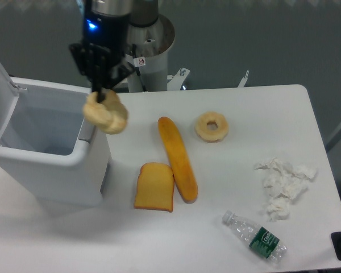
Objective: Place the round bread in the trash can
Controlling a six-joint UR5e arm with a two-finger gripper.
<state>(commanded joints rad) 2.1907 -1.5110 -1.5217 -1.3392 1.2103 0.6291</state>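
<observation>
The round bread (106, 114) is a lumpy, pale tan piece that hangs in the air, tilted on edge. My gripper (100, 94) is shut on the round bread's top edge and holds it just to the right of the trash can's right rim, above the table. The trash can (45, 156) is a large white boxy bin at the left with its lid flipped up and its inside showing open. The fingertips are partly hidden by the bread.
A long orange baguette (178, 157) lies at the table's middle, with a slice of toast (154, 187) to its left. A smooth yellowish ring (211, 126) lies to the right. Crumpled tissue (282, 185) and a plastic bottle (254, 236) lie at the right front.
</observation>
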